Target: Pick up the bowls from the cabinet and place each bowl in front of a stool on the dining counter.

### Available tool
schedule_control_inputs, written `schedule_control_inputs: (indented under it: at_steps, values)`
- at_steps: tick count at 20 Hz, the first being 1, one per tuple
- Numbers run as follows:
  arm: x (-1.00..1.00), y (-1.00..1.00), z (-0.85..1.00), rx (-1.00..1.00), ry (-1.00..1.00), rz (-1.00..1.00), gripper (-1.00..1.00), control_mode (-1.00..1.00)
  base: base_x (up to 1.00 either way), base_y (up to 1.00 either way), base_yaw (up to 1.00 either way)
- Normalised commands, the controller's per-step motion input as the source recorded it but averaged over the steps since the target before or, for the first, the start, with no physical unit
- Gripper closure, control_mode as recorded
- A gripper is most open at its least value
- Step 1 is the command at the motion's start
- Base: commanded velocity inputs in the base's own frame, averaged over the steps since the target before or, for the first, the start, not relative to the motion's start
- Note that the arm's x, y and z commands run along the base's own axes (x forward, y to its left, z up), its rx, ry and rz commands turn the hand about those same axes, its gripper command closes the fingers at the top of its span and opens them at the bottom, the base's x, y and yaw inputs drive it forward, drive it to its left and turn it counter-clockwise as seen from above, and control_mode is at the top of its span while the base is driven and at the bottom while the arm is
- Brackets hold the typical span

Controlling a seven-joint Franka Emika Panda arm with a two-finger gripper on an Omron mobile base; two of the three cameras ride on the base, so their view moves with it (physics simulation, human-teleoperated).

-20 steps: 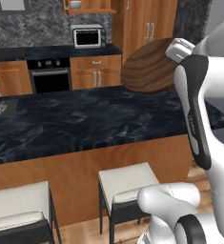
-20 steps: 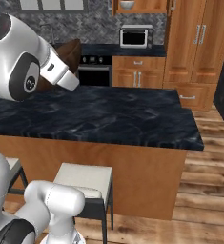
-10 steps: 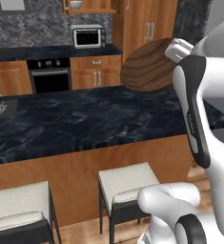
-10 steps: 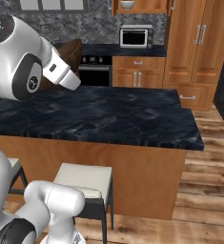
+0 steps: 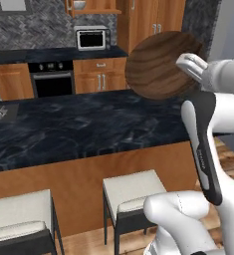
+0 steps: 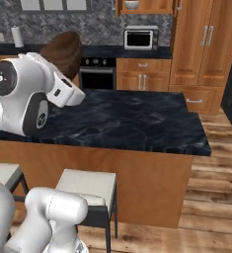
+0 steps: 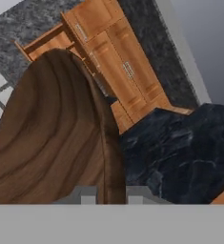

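Dining counter (image 5: 88, 124): black marbled top spanning mid-frame, bare; we judge it the drop site.

Stools (image 5: 133, 191): lower frame, marking where bowls belong.

Wooden bowl (image 5: 158, 64): upper right, carried on edge above the counter.

Gripper (image 7: 109, 193): we see its jaws nearly closed, pinching the bowl's rim, hence the tilt.

Even, bright, soft-edged rendered light

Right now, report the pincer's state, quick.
Pincer: shut on the rim of the round dark brown wooden bowl, held tilted in the air above the long black marbled dining counter.
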Motion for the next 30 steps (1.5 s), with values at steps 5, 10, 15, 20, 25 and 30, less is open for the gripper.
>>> schedule_control_inputs:
  at_steps: [5,10,15,20,25,30]
  values:
    - [0.1,-0.06,-0.06,0.16,0.02,0.04,1.0,-1.0,0.0,0.0,0.0]
    - [0.16,-0.17,0.0,0.22,0.39,0.04,1.0,-1.0,0.0,0.0,0.0]
    - [0.14,-0.06,-0.03,0.16,0.42,0.1,1.0,-1.0,0.0,0.0,0.0]
    - [0.12,0.0,-0.43,0.07,0.01,0.1,1.0,-1.0,0.0,0.0,0.0]
    - [0.17,0.0,-0.53,0.05,-0.15,0.05,1.0,-1.0,0.0,0.0,0.0]
    - [0.32,0.02,-0.35,0.01,0.0,0.02,1.0,-1.0,0.0,0.0,0.0]
